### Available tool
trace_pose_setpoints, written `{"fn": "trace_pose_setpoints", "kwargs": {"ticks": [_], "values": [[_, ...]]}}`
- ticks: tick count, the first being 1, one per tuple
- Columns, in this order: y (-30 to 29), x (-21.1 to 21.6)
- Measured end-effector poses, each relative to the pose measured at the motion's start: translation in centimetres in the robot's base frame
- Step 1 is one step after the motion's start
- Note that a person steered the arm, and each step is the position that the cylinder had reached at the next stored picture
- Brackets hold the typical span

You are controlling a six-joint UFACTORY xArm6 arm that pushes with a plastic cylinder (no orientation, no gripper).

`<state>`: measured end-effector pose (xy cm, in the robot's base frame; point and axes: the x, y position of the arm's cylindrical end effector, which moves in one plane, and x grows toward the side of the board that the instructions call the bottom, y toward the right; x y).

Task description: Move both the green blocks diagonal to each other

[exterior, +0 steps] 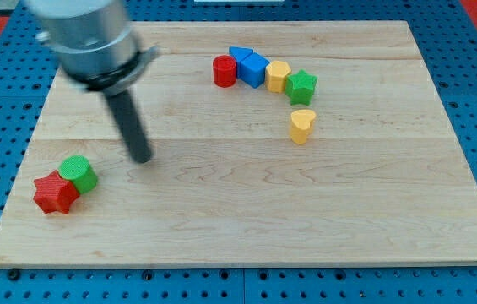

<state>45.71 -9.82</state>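
Observation:
A green round block (78, 173) sits near the view's lower left, touching a red star block (55, 193) just below and left of it. A green star block (301, 86) sits at the view's upper middle-right, touching a yellow round block (278, 76). My tip (141, 158) rests on the board just right of and slightly above the green round block, with a gap between them. It is far left of the green star.
A red cylinder (224, 70) and a blue block (249, 66) line up left of the yellow round block. A yellow heart-shaped block (302, 125) stands alone below the green star. The wooden board (246, 219) lies on a blue pegboard table.

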Motion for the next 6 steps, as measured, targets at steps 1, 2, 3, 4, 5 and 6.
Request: {"fn": "trace_pose_setpoints", "kwargs": {"ticks": [1, 2, 3, 4, 5, 6], "values": [[10.1, -3.5], [17.1, -6.5], [23.9, -7.9], [17.8, -9.9], [13.3, -11.6], [15.3, -11.5]]}}
